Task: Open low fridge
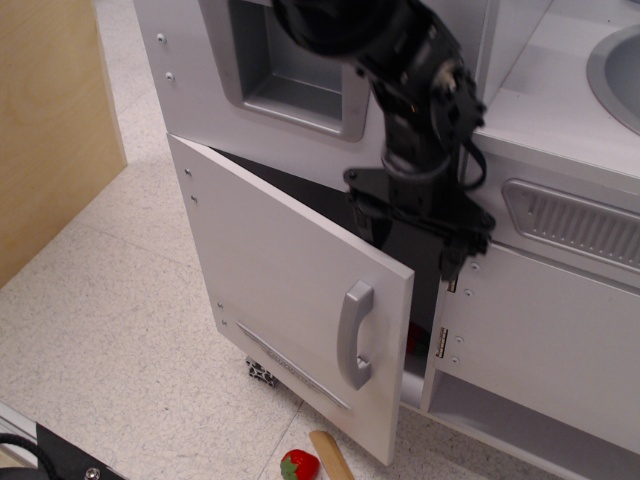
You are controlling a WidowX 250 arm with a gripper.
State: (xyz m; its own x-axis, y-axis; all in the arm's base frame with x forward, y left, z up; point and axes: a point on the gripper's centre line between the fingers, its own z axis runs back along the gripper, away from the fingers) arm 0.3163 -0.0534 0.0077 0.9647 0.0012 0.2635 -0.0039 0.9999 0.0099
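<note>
The low fridge door (280,290) is pale grey-white and stands ajar, swung out toward the camera with its right edge free. Its curved silver handle (354,335) and narrow silver vent strip (290,365) face me. Behind it the compartment is a dark gap, with something red (414,338) low inside. My black gripper (408,245) hangs in front of that gap, just above and behind the door's top right corner. Its fingers (450,268) are spread apart and hold nothing. It touches neither the door nor the handle.
The panel with the recessed silver niche (290,70) is above the door. A handleless door with brass hinges (560,340) and a vent grille (575,225) are on the right, with a sink (620,70) above. A toy strawberry (298,465) and wooden stick (330,458) lie on the floor. A wooden board (50,120) stands left.
</note>
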